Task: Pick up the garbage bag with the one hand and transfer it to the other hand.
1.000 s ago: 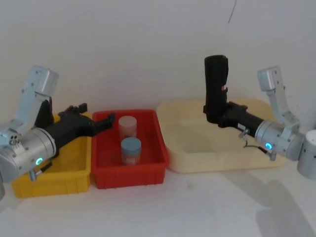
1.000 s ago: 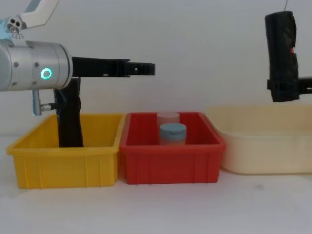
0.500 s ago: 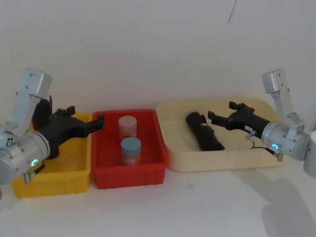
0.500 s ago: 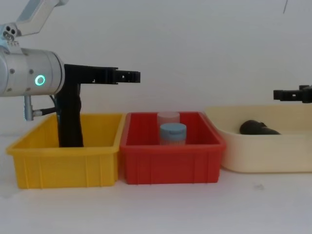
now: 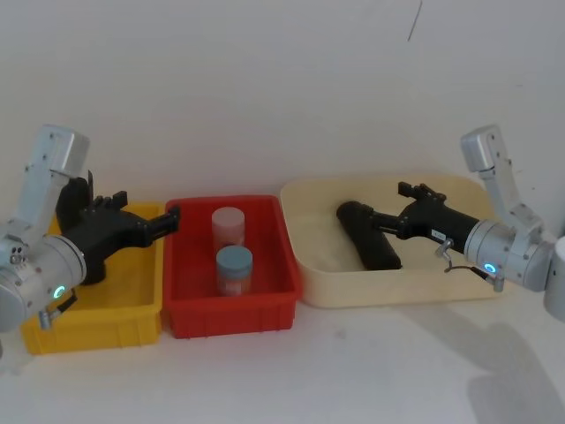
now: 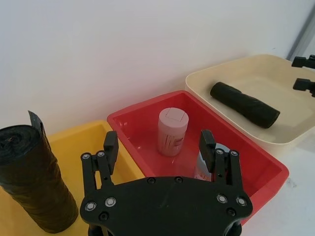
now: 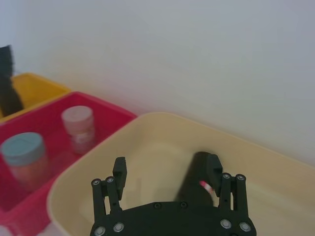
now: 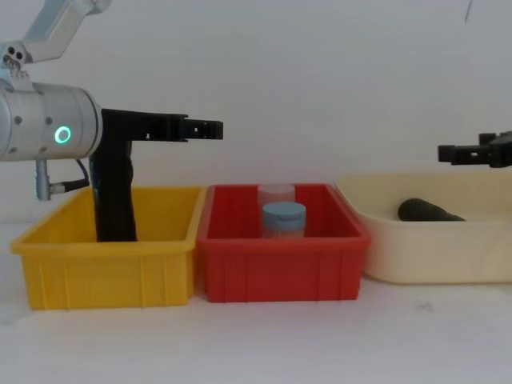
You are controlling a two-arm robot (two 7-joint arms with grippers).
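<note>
At nine o'clock in the head view we see the left black two-finger gripper (image 5: 150, 210), small silver screws (image 6: 110, 201) dotting its palm plate, on a silver cylindrical wrist (image 8: 40, 120) with a green ring light (image 8: 62, 134). At three o'clock, the right slim black two-finger gripper (image 5: 393, 208) joins a silver wrist (image 5: 501, 250) with a bluish ring light (image 5: 488, 268) and a thin grey cable (image 5: 455, 265). Pale grey arm links (image 5: 490, 159) rise behind both.

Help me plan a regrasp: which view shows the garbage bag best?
The left wrist view: the garbage bag lies full length, unobstructed, in the cream tub. The head view shows it partly behind the right gripper. In the chest view one end peeks over the rim; in the right wrist view the gripper hides its near part.
</note>
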